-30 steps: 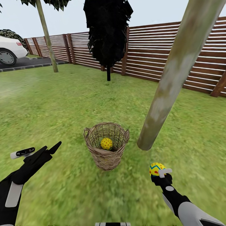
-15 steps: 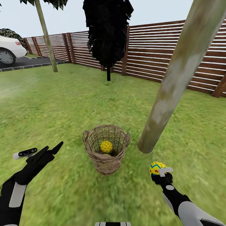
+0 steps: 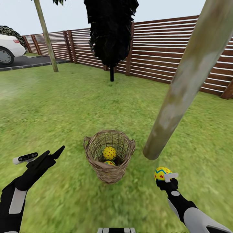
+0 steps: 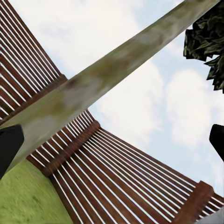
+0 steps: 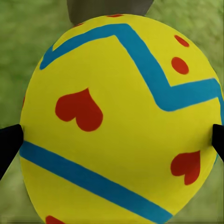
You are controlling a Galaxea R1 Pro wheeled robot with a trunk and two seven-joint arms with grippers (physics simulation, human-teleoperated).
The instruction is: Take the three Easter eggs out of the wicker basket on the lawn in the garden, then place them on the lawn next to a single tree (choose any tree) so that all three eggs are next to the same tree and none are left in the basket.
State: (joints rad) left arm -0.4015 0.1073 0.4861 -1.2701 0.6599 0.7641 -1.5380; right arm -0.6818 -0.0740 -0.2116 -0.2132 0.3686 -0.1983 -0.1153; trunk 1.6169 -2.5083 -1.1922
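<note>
- Fingers of our right gripper (image 3: 164, 175) are clamped on one Easter egg (image 3: 161, 172), held above the lawn (image 3: 64, 106) near the base of the tree (image 3: 181, 87); the right wrist view shows this egg between the two dark tips.
- Our left gripper (image 3: 40, 154) hovers with its fingers apart, holding nothing.
- Two more eggs (image 3: 109, 152) lie inside the wicker basket (image 3: 109, 171), which stands upright just beside the trunk.
</note>
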